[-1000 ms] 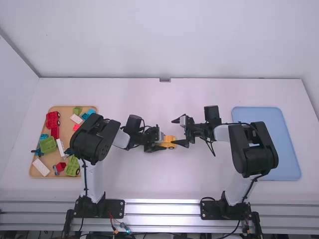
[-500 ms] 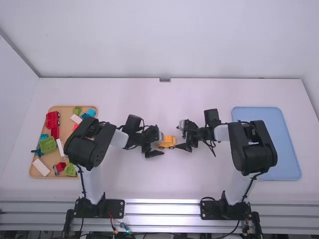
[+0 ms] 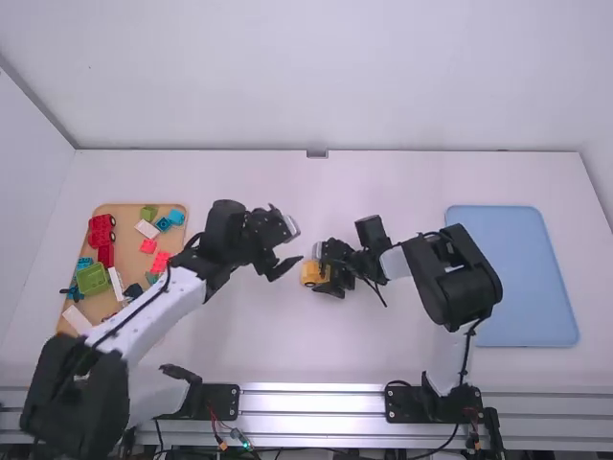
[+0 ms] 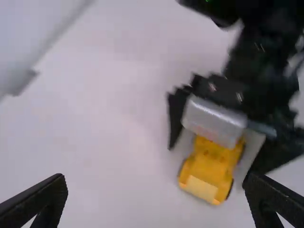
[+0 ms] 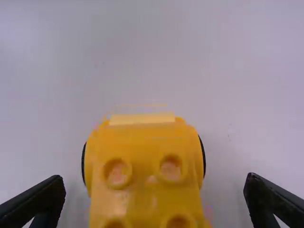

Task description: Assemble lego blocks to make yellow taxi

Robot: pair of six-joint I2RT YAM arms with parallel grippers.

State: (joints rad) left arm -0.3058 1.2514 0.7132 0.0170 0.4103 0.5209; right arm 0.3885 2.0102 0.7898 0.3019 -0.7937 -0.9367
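The yellow taxi (image 3: 310, 274), a small wheeled block vehicle, stands on the table (image 3: 239, 335) near the middle. My right gripper (image 3: 328, 270) is low over its right part, with the fingers spread around it. In the right wrist view the taxi's studded top (image 5: 145, 166) lies between the open fingers of the right gripper (image 5: 156, 190), with a gap on each side. Up and left of the taxi is my left gripper (image 3: 290, 236), open and holding nothing. The left wrist view has the left gripper (image 4: 156, 190) wide apart, the taxi (image 4: 209, 168) beyond it.
An orange-brown tray (image 3: 124, 209) at the left holds red, green, blue and white blocks, partly behind the left arm. A blue tray (image 3: 536, 287) lies at the right, its near-left part behind the right arm.
The left gripper has left the taxi's side, going up and back from it, and its arm has swung left. The right gripper has moved left and now straddles the taxi.
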